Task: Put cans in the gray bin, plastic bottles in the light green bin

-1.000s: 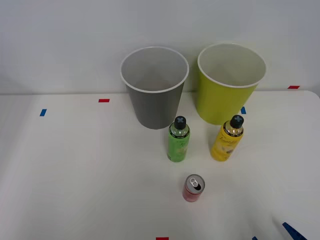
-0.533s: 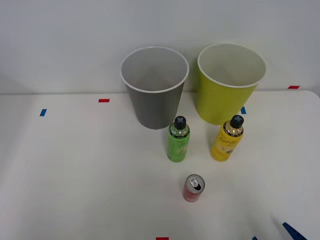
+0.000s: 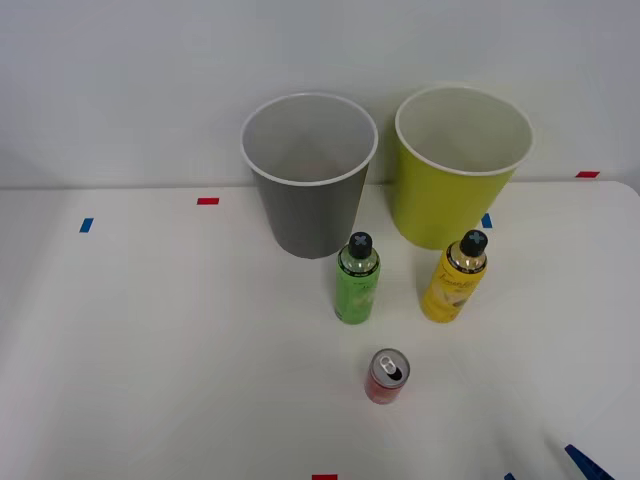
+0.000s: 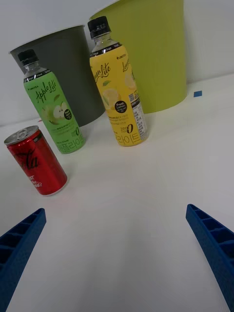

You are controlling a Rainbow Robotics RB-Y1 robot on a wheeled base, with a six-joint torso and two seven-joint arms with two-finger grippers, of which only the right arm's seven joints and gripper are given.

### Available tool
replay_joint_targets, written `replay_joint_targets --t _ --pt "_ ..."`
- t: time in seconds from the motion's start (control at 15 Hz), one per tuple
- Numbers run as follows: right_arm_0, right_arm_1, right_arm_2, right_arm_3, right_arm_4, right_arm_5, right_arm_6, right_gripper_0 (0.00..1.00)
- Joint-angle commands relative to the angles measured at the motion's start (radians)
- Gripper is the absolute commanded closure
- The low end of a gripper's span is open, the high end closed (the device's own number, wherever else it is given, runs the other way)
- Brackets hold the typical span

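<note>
Nothing on the tabletop [image 3: 150,330] has shifted since the earlier frames, and your right end effector [image 4: 117,258] sits in the same place, its blue tip [image 3: 585,462] just showing at the near right corner of the front view. Its two ribbed fingers [image 4: 19,248] are spread wide with nothing between them, low over the bare white surface. Ahead of them you have the red can [image 3: 387,376] standing upright, nearest to the end effector and apart from everything else. Behind it stand the two bottles, both upright with black caps: the green bottle [image 3: 357,279] to the left and the yellow bottle [image 3: 455,277] to the right, with a clear gap between them. Farther back, against the wall, you see the gray bin [image 3: 309,176] just behind the green bottle and the light green bin [image 3: 455,170] just behind the yellow one, side by side and not touching. Small red and blue tape marks [image 3: 207,201] dot the tabletop around the bins and along the near edge.
</note>
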Motion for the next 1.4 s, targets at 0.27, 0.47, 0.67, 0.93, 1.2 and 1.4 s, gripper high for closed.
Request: replay_joint_targets --t 0.27,0.47,0.67,0.93,1.2,1.4 --pt "0.0 0.0 0.0 0.0 0.0 0.0 0.0 0.0" --pt "0.0 0.0 0.0 0.0 0.0 0.0 0.0 0.0" --pt "0.0 0.0 0.0 0.0 0.0 0.0 0.0 0.0" --pt "0.0 0.002 0.04 0.043 -0.049 0.002 0.005 0.0" --pt "0.009 -0.023 0.091 0.011 -0.184 -0.012 0.178 0.0" --pt "0.005 -0.026 0.092 0.002 -0.219 -0.012 0.291 0.0"
